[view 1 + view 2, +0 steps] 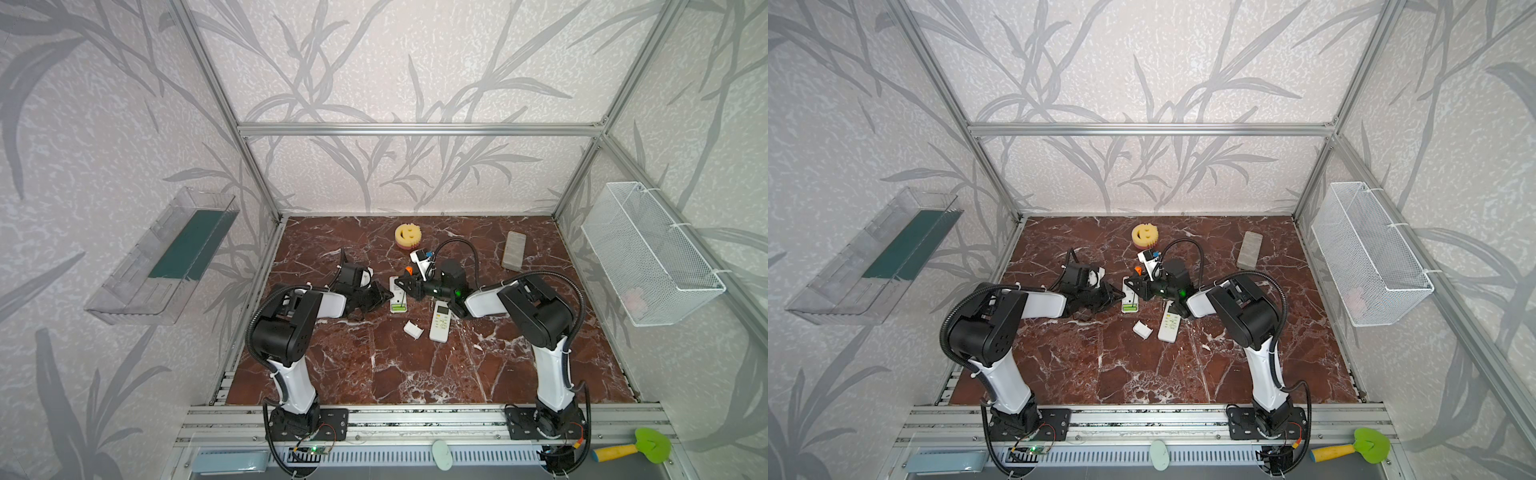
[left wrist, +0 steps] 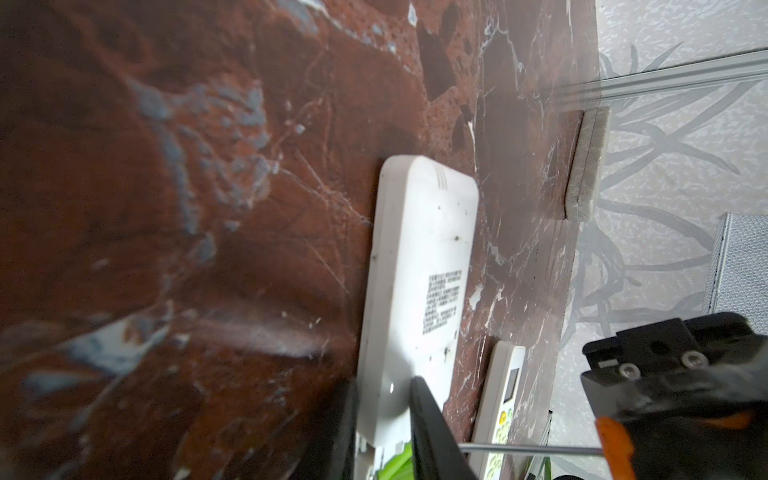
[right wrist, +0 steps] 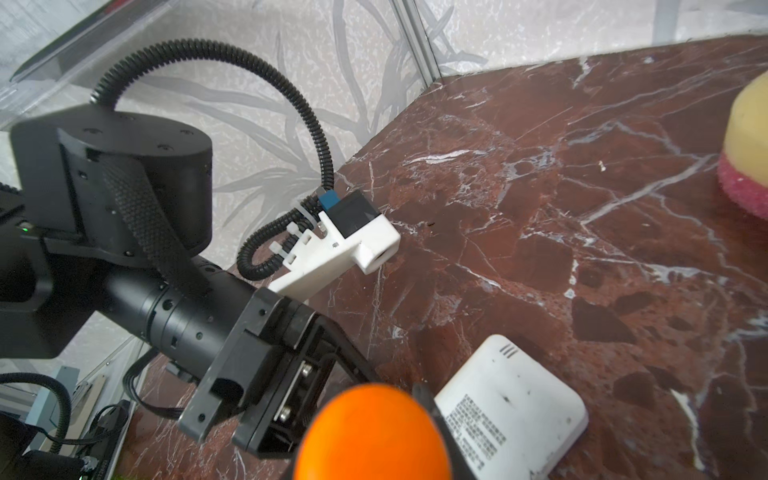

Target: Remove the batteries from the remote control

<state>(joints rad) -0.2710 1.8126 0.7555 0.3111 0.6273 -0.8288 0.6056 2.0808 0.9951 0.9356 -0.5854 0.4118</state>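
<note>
A white remote control (image 1: 397, 291) lies face down on the marble table (image 1: 374, 365) with its battery bay uncovered. Lime-green batteries (image 1: 399, 308) sit in the bay, also seen in the left wrist view as batteries (image 2: 397, 461). My left gripper (image 2: 384, 411) is shut on the remote control (image 2: 419, 266) near the bay end. My right gripper (image 1: 405, 283) is shut on an orange-handled screwdriver (image 3: 374, 432). Its metal shaft (image 2: 528, 449) runs toward the bay, and the tip is hidden behind a left finger (image 2: 432, 428).
A second remote (image 1: 440, 322) lies face up beside a loose white cover (image 1: 413, 329). A yellow smiley sponge (image 1: 408, 235) and a grey block (image 1: 514, 250) sit further back. A wire basket (image 1: 648, 253) hangs on the right wall, a clear tray (image 1: 166, 257) on the left.
</note>
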